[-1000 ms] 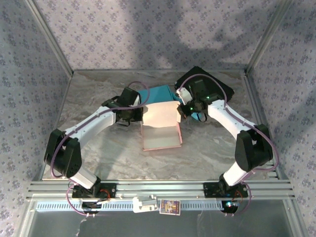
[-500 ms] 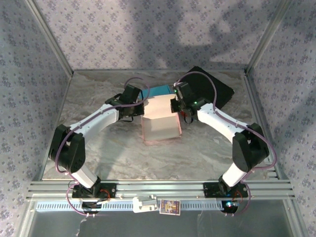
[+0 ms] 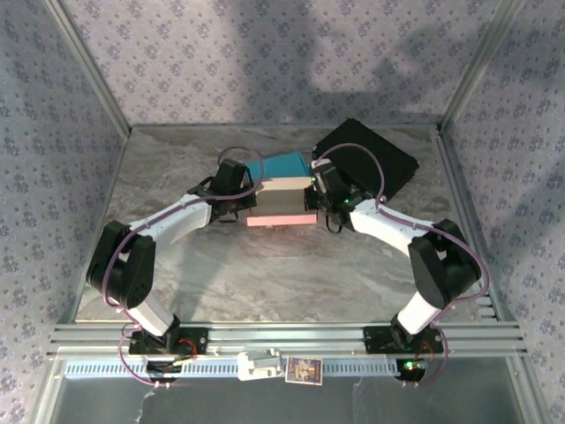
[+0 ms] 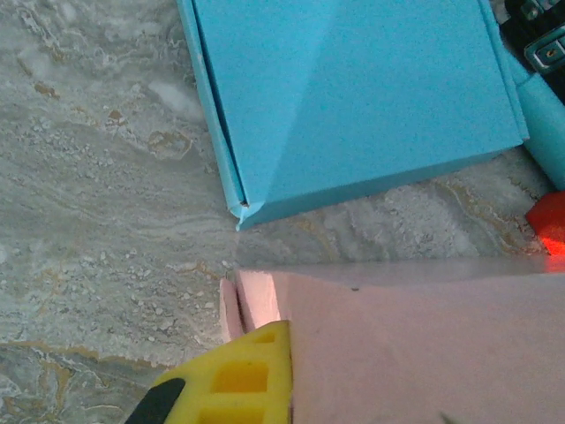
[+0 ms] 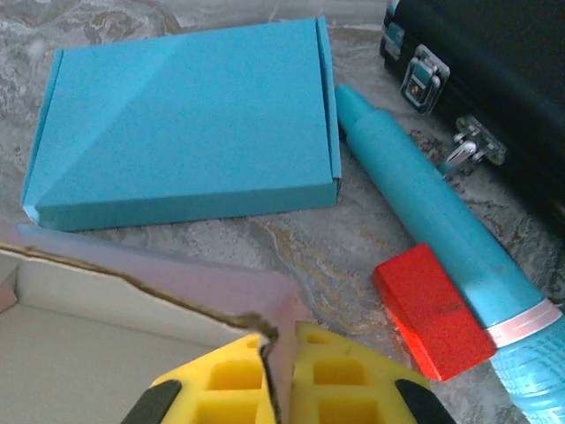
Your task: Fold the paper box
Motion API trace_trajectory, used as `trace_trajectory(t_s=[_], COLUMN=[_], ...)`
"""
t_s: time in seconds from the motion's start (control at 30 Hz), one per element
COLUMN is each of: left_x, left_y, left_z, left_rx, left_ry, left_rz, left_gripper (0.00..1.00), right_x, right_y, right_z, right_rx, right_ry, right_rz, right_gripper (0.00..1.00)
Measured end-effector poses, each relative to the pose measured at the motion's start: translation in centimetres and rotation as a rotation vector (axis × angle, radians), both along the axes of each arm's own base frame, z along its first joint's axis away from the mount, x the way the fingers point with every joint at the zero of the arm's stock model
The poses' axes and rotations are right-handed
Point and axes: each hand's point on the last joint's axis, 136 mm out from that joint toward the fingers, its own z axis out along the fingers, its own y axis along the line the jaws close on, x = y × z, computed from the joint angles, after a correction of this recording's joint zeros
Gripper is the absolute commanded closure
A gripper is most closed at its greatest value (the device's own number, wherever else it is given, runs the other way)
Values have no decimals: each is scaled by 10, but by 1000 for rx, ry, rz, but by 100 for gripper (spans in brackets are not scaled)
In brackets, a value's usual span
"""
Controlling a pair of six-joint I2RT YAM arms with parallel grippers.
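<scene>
The pink paper box (image 3: 281, 210) is held between both arms in the middle of the table, with a pale panel facing up and a pink strip along its near edge. My left gripper (image 3: 251, 200) is shut on the box's left side. In the left wrist view one yellow finger (image 4: 231, 382) presses against the pink wall (image 4: 415, 344), which hides the other finger. My right gripper (image 3: 312, 196) is shut on the box's right wall. There its two yellow fingers pinch the pink edge (image 5: 281, 349), and the white inside (image 5: 97, 353) shows to their left.
A closed blue box (image 3: 281, 166) (image 5: 185, 124) lies flat just behind the pink one. A teal cylinder (image 5: 424, 221) and a red block (image 5: 430, 309) lie to its right. A black case (image 3: 366, 163) sits at the back right. Patterned walls surround the table.
The open pink box's near half has swung up and back towards the far half, so its footprint has shrunk. Both grippers moved towards the back with it, still shut.
</scene>
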Motion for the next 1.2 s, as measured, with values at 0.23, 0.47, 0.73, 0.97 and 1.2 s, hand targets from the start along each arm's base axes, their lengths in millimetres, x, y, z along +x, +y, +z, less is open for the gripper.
trace_trajectory(t_s=[0.23,0.47,0.73,0.97,1.2], left_x=[-3,-21,-41,-53,-57], left_y=[-1,-5,-14,-23,-24], left_z=[0,-2,-5,-6,-6], left_rx=[-22,-28,-20,5,25], left_ry=[-23,-18,-30,-47,-59], left_rz=[1,-15,-36,-45,-18], left_gripper=[100,100,100,100,100], right_x=[-5,-15,-37,-64,-111], right_y=[-1,-5,-13,-12,-28], right_z=[1,2,4,16,58], right_rx=[19,24,67,187,427], right_ry=[-23,2,58,161,270], right_rz=[5,-9,-48,-78,-207], right_gripper=[100,100,72,47,46])
